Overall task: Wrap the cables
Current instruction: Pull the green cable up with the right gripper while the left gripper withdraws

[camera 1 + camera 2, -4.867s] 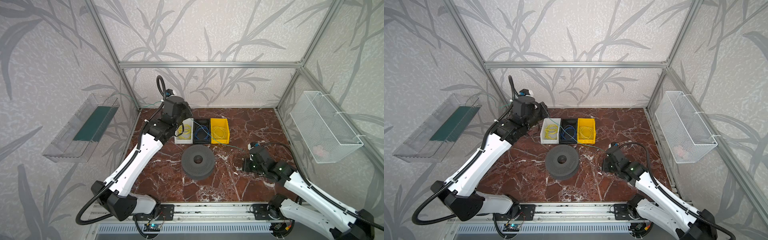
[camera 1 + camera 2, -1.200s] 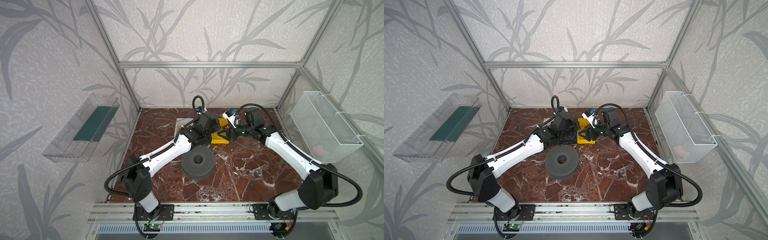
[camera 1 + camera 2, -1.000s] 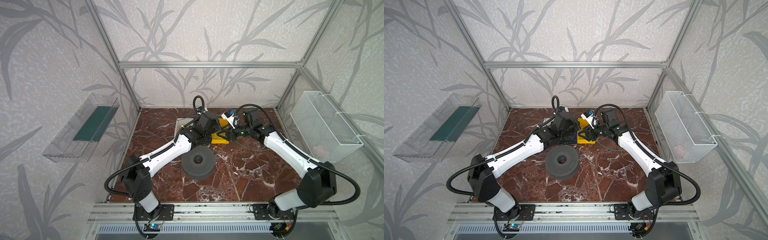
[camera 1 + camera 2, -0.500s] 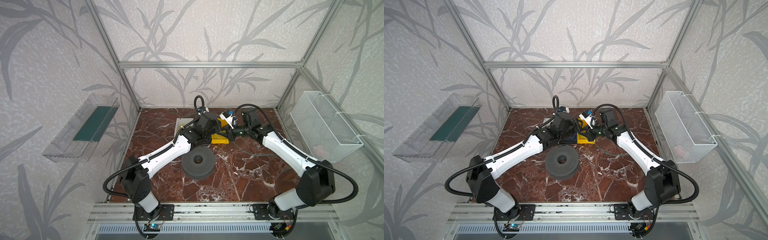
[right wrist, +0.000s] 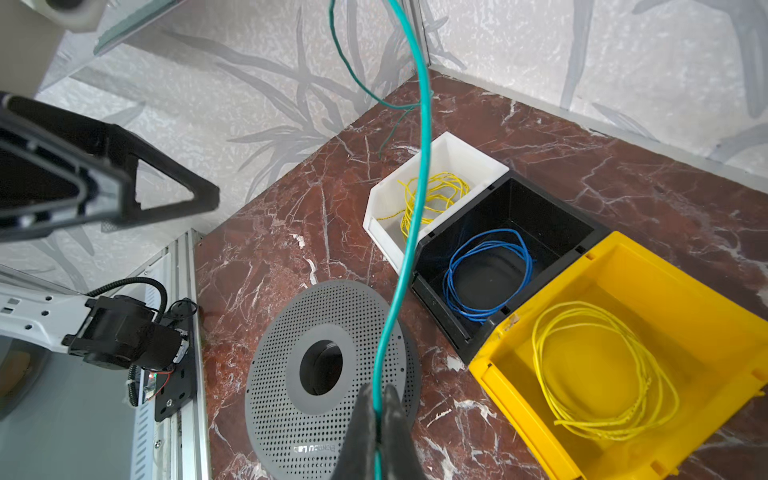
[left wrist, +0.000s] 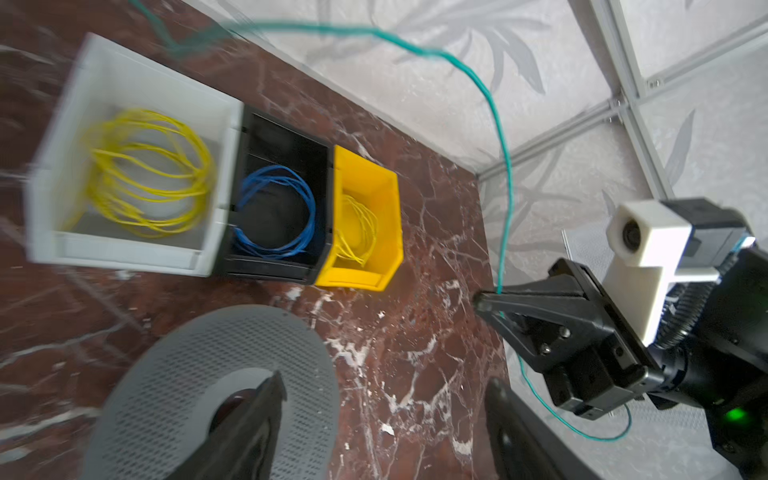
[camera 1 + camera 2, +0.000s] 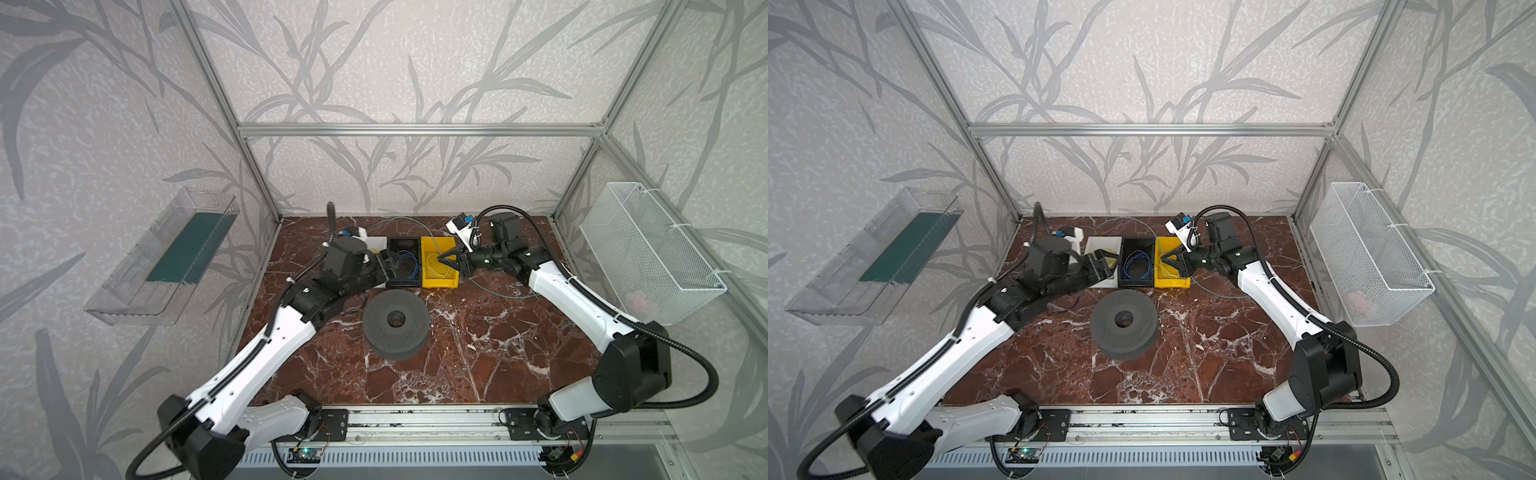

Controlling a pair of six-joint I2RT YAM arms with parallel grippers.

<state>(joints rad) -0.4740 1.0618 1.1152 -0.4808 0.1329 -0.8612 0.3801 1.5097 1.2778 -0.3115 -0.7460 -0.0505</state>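
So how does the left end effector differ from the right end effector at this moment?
The left end effector stands open and holds nothing; the right end effector is shut on the thin teal-green wire. In both top views the left one hangs by the white plastic bin, the right one by the yellow plastic bin. Both have black triangular fingers.

leaf-patterned walls (image 7: 395, 62), red marble tabletop (image 7: 478, 353).

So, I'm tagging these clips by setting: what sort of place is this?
Probably a lab robot cell: an aluminium frame with wallpapered panels, two arms bolted to a rail, and the right claw pinching a teal wire.
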